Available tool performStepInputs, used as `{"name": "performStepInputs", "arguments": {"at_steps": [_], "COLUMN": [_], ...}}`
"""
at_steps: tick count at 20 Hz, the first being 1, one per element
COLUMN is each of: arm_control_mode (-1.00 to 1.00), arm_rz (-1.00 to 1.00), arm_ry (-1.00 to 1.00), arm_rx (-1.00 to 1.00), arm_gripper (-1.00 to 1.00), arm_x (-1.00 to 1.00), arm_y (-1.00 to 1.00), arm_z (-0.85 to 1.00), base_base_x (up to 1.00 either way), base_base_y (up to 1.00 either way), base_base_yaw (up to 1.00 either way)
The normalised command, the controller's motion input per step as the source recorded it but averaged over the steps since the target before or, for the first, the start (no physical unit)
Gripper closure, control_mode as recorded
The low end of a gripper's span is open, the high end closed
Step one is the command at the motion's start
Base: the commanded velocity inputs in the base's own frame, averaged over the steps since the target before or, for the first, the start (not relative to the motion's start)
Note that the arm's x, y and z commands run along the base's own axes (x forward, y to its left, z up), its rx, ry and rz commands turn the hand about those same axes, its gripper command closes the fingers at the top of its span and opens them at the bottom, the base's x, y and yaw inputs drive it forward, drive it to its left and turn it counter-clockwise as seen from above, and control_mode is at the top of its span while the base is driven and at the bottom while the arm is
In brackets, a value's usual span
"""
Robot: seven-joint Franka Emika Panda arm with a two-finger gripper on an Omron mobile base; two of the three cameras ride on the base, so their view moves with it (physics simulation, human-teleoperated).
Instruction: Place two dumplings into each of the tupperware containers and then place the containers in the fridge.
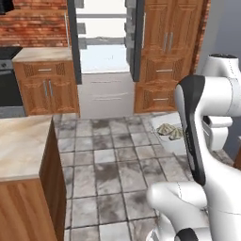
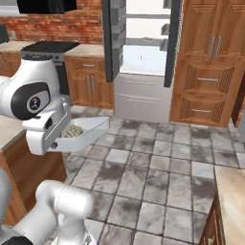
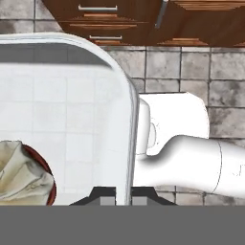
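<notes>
Floor: grey and white mottled stone tiles [image 1: 110, 160] run from the robot's base to the cabinets and the fridge.
On the floor, left: a wooden island with a pale marble top [image 1: 21, 141] stands directly on the tiles.
On the floor, far side: tall brown wooden cabinets with silver bar handles [image 1: 164, 56] meet the tiles at the back.
Fridge: the open dark grey fridge with a white interior [image 2: 141, 62] stands on the tiles between the cabinets, with grey shelves and a pale drawer front at the bottom.
Back counter: a low wooden cabinet with a beige marble top [image 1: 44, 82] stands beside the fridge.
</notes>
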Motion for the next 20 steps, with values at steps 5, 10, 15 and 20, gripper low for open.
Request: {"name": "performStepInputs", "arguments": {"at_steps": [5, 10, 15, 20], "arm_control_mode": [1.0, 1.0, 1.0, 1.0], "arm_rz": [0.0, 0.0, 0.0, 0.0], "arm_ry": [0.0, 0.0, 0.0, 0.0], "arm_rx": [0.0, 0.0, 0.0, 0.0], "arm_gripper": [1.0, 1.0, 1.0, 1.0], "arm_x": [0.0, 0.0, 0.0, 0.0], "arm_y": [0.0, 0.0, 0.0, 0.0], "arm_z": [0.0, 0.0, 0.0, 0.0], "base_base_x": [1.0, 1.0, 1.0, 1.0], "base_base_y": [-0.06, 0.0, 0.0, 0.0], "base_base_yaw": [0.08, 0.03, 0.0, 0.0]}}
